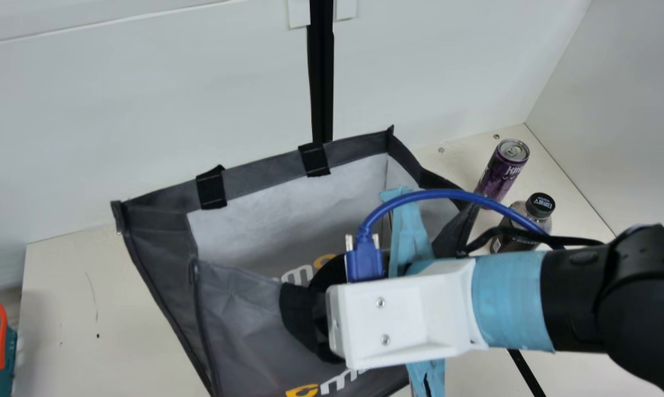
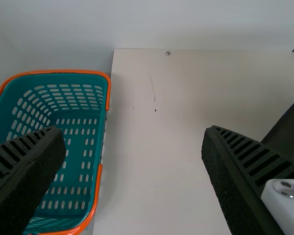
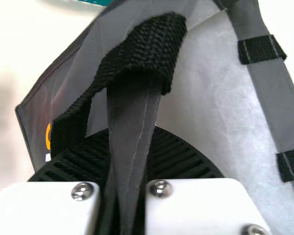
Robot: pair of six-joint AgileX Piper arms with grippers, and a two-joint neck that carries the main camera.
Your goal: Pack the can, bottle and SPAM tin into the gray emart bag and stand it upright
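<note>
The teal basket (image 1: 1, 336) with its orange rim is sitting at eight o'clock of the main view, beside the cream worktop (image 1: 62, 292); the left gripper (image 2: 132, 134) is hanging above the worktop in its own wrist view, its ribbed fingers standing wide apart with nothing between them; the gray emart bag (image 1: 238, 298) is standing on the worktop at the middle of the main view, its mouth gaping and its pale lining (image 1: 288, 220) showing; two black tabs (image 1: 212, 187) are crossing its far rim at eleven and twelve o'clock, the near panel is creasing softly, and yellow and white lettering is showing at six o'clock; the right gripper (image 1: 322, 320) is reaching over the bag from three o'clock, starting to open around a gray strip of the near rim, with a black woven strap (image 3: 137, 51) looping over the strip and past the fingers; beyond the bag's corner, the purple can (image 1: 497, 175) is standing upright at two o'clock, its silver lid and tab facing up; the dark bottle (image 1: 511, 234), black-capped and upright, is standing near it, at three o'clock, with the arm's blue cable (image 1: 453, 194) passing across it.
</note>
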